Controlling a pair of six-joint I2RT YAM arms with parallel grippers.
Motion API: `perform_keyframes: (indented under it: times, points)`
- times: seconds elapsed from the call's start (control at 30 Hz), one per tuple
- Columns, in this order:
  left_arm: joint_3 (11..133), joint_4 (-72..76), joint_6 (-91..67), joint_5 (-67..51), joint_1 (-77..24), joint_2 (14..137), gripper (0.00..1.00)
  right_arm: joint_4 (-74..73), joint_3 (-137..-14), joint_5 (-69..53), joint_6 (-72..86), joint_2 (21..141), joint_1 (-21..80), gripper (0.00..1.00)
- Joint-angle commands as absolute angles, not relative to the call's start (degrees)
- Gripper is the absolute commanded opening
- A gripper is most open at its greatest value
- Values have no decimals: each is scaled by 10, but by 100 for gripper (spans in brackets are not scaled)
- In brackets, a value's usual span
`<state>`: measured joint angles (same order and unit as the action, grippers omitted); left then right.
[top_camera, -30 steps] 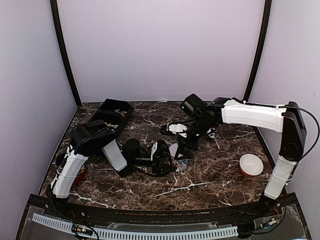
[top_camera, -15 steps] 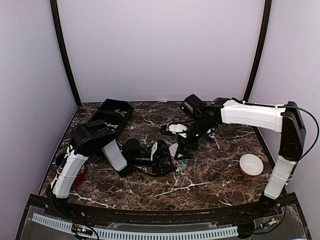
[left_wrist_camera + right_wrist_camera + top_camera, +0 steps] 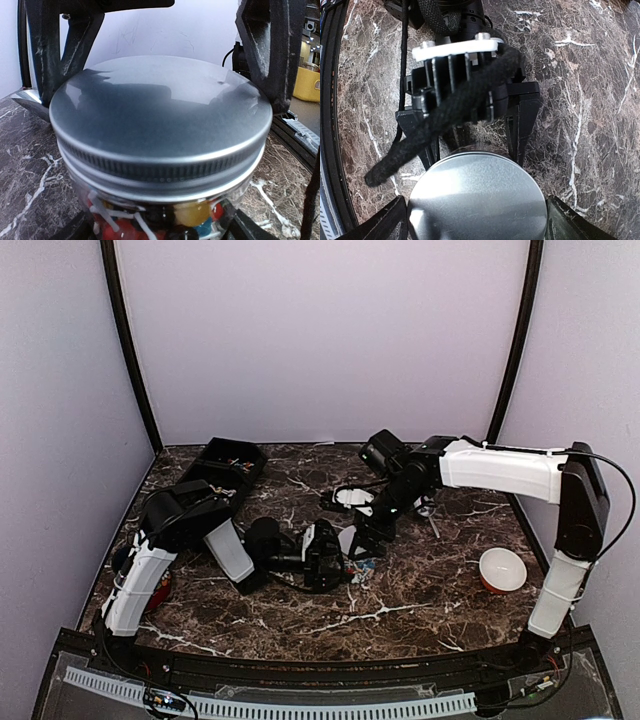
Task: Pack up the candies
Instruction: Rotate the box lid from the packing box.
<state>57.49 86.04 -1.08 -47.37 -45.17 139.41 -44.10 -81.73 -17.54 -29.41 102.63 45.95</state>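
Observation:
A glass jar (image 3: 165, 220) with a silver metal lid (image 3: 160, 107) stands on the marble table mid-centre (image 3: 360, 558). The candies (image 3: 190, 215), red, yellow and blue with white sticks, show through the glass under the lid. My left gripper (image 3: 160, 227) is shut on the jar's body from the left side, and it shows in the top view (image 3: 345, 552). My right gripper (image 3: 477, 220) comes down from above with its fingers (image 3: 270, 60) closing on both sides of the lid (image 3: 477, 200).
A black bin (image 3: 228, 465) holding a few small items stands at the back left. A white bowl (image 3: 502, 569) sits at the right. A small metal utensil (image 3: 432, 516) lies behind the right arm. A red object (image 3: 160, 592) lies by the left arm's base.

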Motion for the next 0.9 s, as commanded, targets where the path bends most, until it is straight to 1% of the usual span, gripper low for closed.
perform_keyframes:
  times: [0.0,0.1,0.33,0.87]
  points:
    - [560,820,-7,-487,-446,1428,77,-446,-832,-186,-290,1030,454,89]
    - [560,821,-8,-486,-446,1428,77,-440,-826,-186,-290,1023,454,87]
    - [557,830,-8,-485,-446,1427,77,-425,-809,-186,-280,1009,452,86]
    - [545,879,-13,-500,-446,1432,77,-290,-701,-248,-251,944,439,86]
